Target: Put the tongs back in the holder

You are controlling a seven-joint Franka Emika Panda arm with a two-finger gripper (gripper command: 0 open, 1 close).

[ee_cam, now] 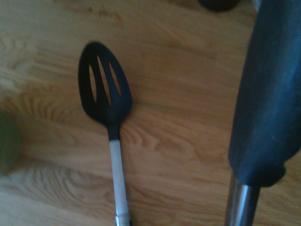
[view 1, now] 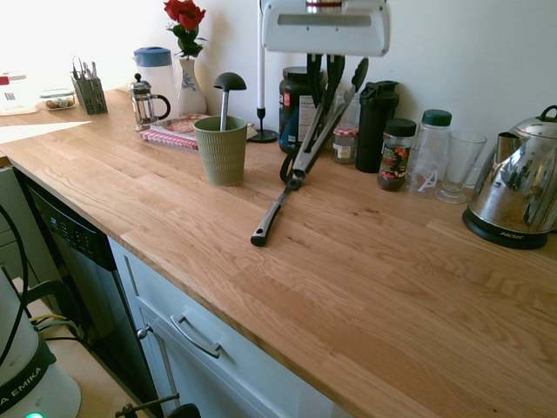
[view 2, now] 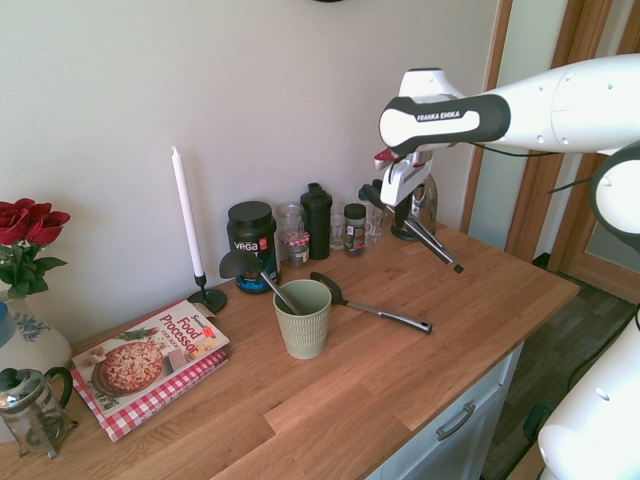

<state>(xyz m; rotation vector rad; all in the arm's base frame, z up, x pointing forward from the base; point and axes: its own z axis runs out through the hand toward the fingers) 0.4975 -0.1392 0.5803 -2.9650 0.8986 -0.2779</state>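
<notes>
The claw (view 2: 398,197) hangs high over the oak bench (view 1: 374,287), clenched on the tongs (view 2: 428,238), which slant down from it, clear of the wood. Below lies the slotted spatula (view 2: 372,308); close beside it, the green holder (view 2: 303,318) stands upright with a ladle (view 2: 252,270) inside.

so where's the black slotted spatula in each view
First exterior view: spatula lies on the counter, centre, right of the green holder.
Second exterior view: spatula lies just right of the holder.
Wrist view: slotted head left of centre.
Shared landmark: the holder, a green blur in the wrist view.
</notes>
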